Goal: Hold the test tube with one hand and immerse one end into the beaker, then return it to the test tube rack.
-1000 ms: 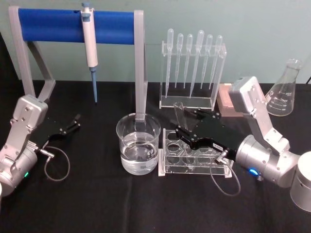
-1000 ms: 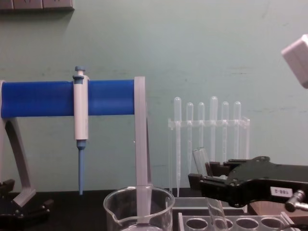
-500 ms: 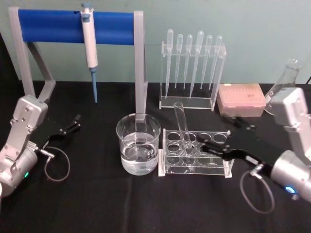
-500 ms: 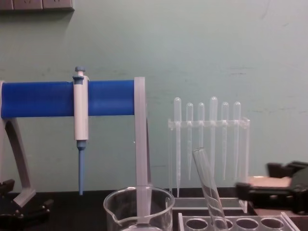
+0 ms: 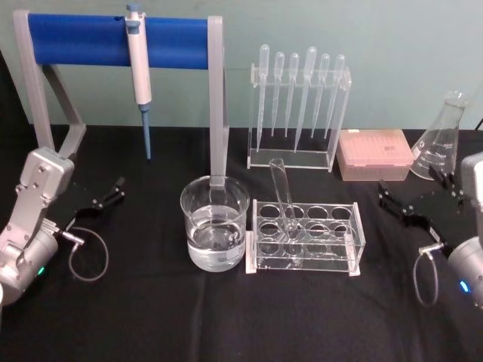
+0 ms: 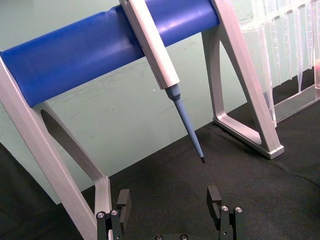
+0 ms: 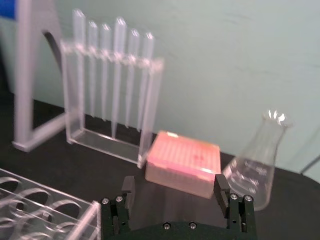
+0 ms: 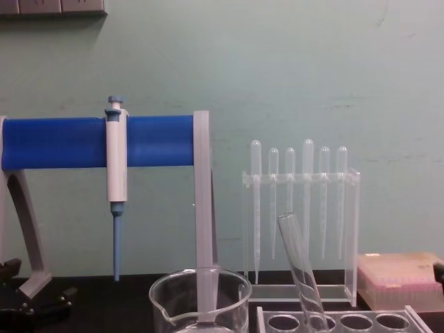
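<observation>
Test tube (image 5: pixel 284 197) stands tilted in clear rack (image 5: pixel 305 237), just beside beaker (image 5: pixel 215 223) holding water. Right pincer (image 5: pixel 411 205) at bench right side, jaws apart, empty. Left pincer (image 5: pixel 106 197) parked at left, open, empty. Judgement: tube returned; task appears complete.

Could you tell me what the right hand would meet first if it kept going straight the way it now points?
Probably the pink tip box: the open right hand points at it, with the flask off to one side. Depth is uncertain.
</observation>
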Controlling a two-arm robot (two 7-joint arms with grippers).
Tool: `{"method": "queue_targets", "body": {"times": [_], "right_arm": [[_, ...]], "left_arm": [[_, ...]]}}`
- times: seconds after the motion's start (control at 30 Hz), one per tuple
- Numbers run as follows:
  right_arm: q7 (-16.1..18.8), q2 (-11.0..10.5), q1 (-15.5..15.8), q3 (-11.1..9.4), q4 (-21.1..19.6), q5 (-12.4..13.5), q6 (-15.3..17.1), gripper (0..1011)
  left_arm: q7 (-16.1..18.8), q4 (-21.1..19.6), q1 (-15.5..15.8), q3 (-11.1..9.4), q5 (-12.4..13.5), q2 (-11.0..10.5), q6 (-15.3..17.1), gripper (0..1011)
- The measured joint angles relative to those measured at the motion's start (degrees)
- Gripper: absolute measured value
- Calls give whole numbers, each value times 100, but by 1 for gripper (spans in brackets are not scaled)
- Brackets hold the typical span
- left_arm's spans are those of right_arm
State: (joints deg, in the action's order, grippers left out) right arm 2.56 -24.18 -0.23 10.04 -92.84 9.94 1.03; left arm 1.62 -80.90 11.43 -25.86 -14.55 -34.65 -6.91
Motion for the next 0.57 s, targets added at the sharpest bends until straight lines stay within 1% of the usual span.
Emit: {"method": "queue_targets", "body": {"times": [0.1,0.17,0.57], "right_arm": [[-60,123,-59,80,288,-160,-68,1000],[-60,180,-87,129,387,-233,-48,1002],[-53,160,-78,118,351,-213,-32,1002]], "left_arm": [[0,0,1,0,0,0,0,1000],[0,0,0,0,0,0,0,1000],[0,0,0,0,0,0,0,1000]]}}
